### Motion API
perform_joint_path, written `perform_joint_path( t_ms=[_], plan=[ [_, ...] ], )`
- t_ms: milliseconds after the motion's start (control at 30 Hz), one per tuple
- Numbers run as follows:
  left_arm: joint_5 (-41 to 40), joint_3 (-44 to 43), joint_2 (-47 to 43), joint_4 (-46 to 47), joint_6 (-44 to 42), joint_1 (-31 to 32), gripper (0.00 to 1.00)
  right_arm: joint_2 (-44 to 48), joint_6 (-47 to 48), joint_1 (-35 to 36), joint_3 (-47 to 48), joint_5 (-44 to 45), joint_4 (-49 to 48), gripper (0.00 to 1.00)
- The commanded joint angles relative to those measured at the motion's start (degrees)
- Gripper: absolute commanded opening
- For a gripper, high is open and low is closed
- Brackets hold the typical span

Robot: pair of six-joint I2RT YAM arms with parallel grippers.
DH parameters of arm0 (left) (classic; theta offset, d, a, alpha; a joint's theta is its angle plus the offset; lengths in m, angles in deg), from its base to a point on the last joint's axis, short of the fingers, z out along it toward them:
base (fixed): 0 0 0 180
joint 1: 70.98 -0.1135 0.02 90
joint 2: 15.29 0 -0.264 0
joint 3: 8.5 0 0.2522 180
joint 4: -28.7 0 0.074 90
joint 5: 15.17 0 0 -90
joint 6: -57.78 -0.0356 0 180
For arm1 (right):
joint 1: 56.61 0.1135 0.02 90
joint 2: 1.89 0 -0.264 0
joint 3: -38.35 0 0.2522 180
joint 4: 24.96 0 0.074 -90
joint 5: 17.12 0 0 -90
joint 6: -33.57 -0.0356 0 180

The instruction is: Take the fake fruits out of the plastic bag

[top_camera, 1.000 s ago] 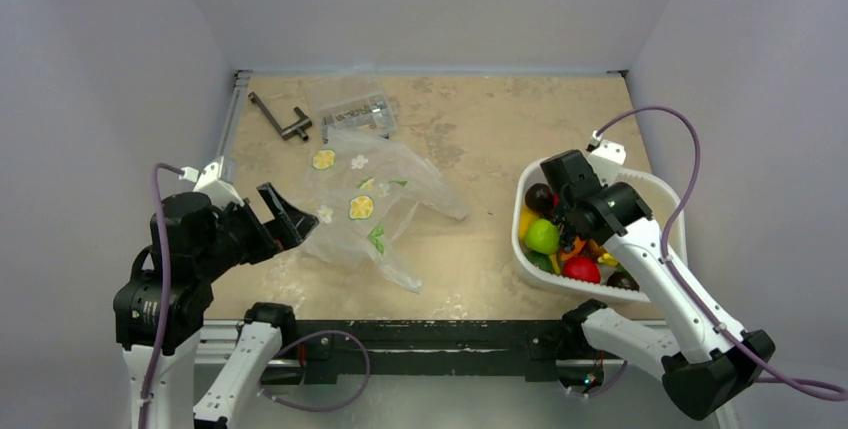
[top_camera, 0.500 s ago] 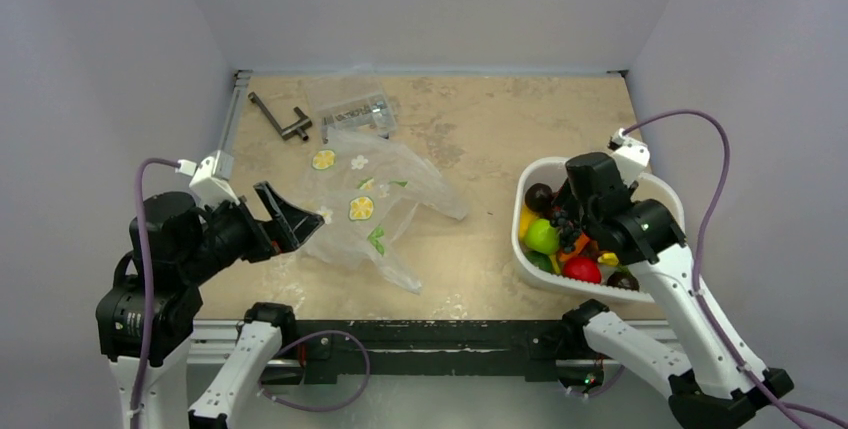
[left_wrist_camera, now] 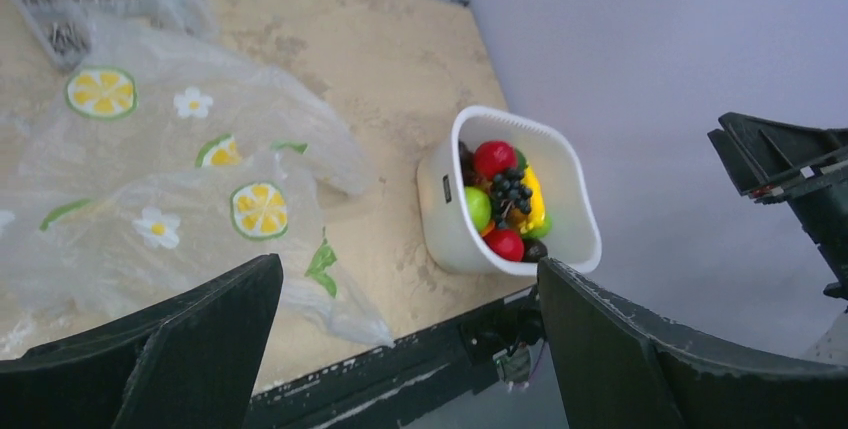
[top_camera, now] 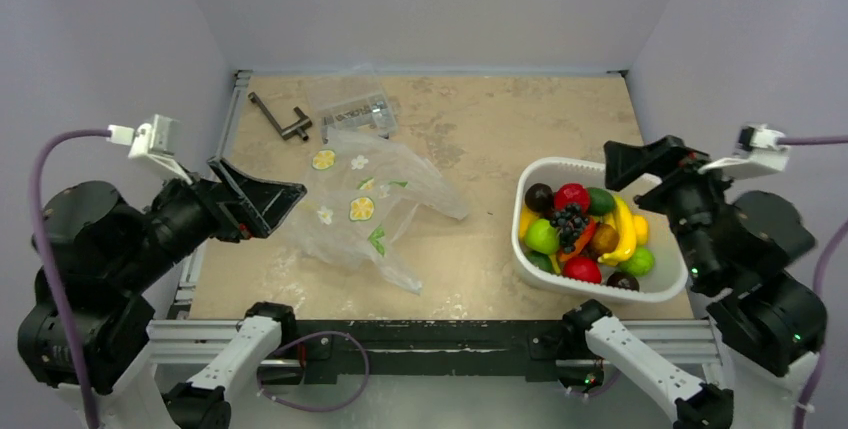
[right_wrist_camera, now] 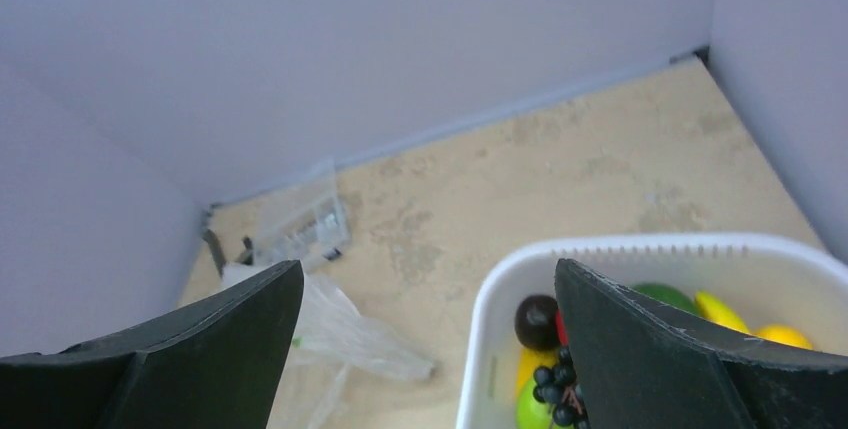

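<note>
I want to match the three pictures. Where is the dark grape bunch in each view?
Top external: grape bunch right of centre, in the middle of the white basket.
Left wrist: grape bunch right of centre, in the middle of the basket.
Right wrist: grape bunch at the bottom edge, partly cut off, in the basket.
Shared landmark: the white basket.

The tan table [top_camera: 480, 129] carries a plastic bag [top_camera: 372, 199] centre-left, a white basket [top_camera: 517, 234] right, and a clear box [top_camera: 352, 109] and metal tool [top_camera: 281, 120] upper left.

Robot lab test booth, plain pale walls [top_camera: 430, 9] boxing in a tan table [top_camera: 490, 129], metal frame rail [top_camera: 430, 334] along its near edge, cabled left arm [top_camera: 110, 239] and right arm [top_camera: 745, 234]
</note>
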Motion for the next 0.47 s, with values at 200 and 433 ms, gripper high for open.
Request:
perform_joint_path(
  t_ms=[200, 433],
  plan=[
    [-6.2, -10.1, -1.9, 4.9, -3.2, 0.2, 1.00, 5.2, 11.0, -0.1, 9.2, 1.2, -8.6, 0.99],
    [-5.1, -6.6, -2.6, 5.9, -3.1, 0.2, 1.00, 4.8, 10.4, -0.1, 9.9, 6.0, -5.0, 0.99]
  ],
)
